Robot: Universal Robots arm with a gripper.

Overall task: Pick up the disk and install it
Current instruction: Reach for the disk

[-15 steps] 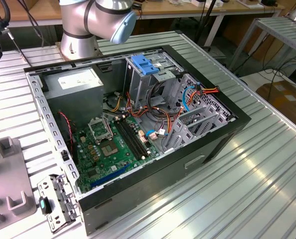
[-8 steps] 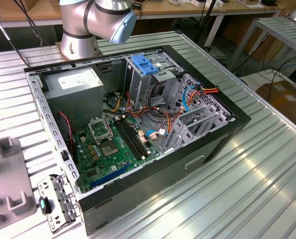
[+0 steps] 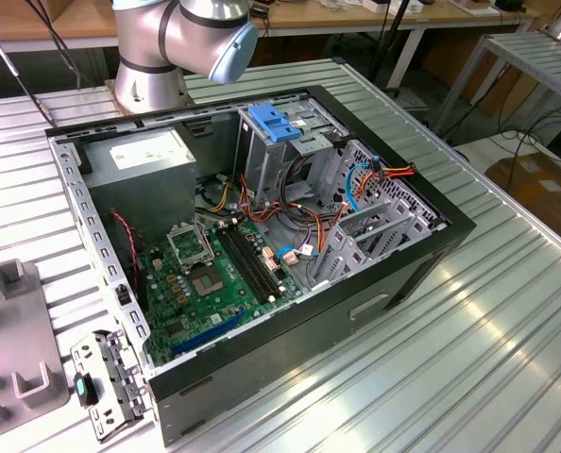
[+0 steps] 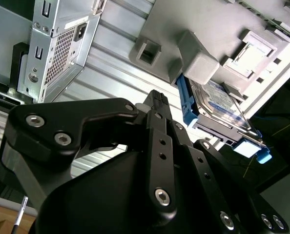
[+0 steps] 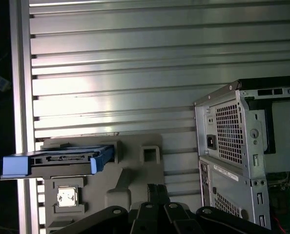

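The disk (image 4: 218,103) is a flat metal drive with a white-and-blue label in a blue plastic carrier (image 5: 57,162). It stands on edge in a grey holder (image 5: 135,168) on the ribbed metal table, beside the rear of the computer case (image 5: 242,146). My gripper (image 4: 157,100) is a black linkage that hangs above the table, apart from the disk and between it and the case. In the first wrist view the gripper (image 5: 155,192) sits just off the grey holder. Nothing is held.
In the exterior view the open computer case (image 3: 422,255) lies on its side with the motherboard (image 3: 214,274), the grey power supply (image 3: 144,151) and a metal bay topped by a light-blue bracket (image 3: 276,123). A grey fixture (image 3: 16,330) and a loose metal plate (image 3: 110,377) lie at that view's left.
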